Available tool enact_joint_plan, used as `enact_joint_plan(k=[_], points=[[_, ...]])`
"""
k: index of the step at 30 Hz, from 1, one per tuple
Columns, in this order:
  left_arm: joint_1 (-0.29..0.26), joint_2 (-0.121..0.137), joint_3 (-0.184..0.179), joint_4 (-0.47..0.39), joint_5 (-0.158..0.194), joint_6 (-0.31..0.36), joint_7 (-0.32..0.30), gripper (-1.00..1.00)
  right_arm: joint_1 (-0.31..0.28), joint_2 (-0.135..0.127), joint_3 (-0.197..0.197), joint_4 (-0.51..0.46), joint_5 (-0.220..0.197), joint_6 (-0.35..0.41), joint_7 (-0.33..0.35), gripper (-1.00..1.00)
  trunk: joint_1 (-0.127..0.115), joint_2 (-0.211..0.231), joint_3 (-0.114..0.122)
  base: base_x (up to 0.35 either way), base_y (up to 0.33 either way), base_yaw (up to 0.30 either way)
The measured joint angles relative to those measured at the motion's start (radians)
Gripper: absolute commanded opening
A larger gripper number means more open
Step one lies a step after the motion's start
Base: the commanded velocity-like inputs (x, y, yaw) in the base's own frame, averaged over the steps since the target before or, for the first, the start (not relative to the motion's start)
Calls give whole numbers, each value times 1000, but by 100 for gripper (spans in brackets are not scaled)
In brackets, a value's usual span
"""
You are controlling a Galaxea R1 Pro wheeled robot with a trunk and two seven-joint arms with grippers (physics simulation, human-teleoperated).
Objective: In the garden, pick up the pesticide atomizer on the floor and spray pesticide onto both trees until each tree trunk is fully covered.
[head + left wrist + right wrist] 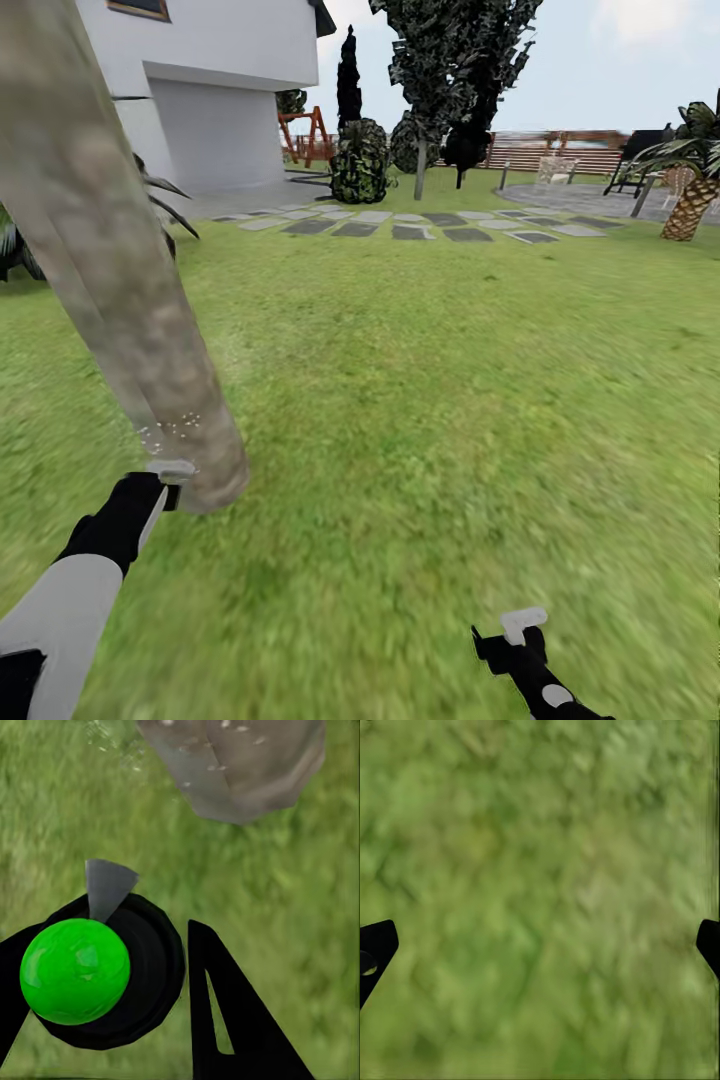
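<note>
The left gripper [112,982] holds the pesticide atomizer [75,971], its two black fingers [232,1020] pressed on each side of the round black body with the bright green ball on top, and the grey nozzle [109,889] points away from the claw toward the base of the near tree trunk [120,300], which stands just ahead of the claw. A few white specks of pesticide [175,428] sit on the bark close above the claw, only low on the trunk; the bark higher up looks bare, so I judge that the covering of this trunk is far from finished. The main risk is that the nozzle aims too low or a little to the side, so the mist falls on the grass [430,420] instead of the bark; some specks in the left wrist view already seem to float over the lawn beside the trunk. The claw is also very near the trunk, and a small push forward could knock the atomizer against it and loosen the grip. The right gripper [540,945] is spread wide over grass, holding nothing. The second tree [420,160] stands well apart, far ahead of both claws near the paving slabs [400,225]. No brand, label or writing can be read anywhere.
</note>
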Motion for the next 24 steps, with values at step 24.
enact_joint_plan(k=[24], points=[[102,-14,129,53,85,-83,57,-100,0,0,0,0,0,0,0,100,0,0,0,118,-172,112]])
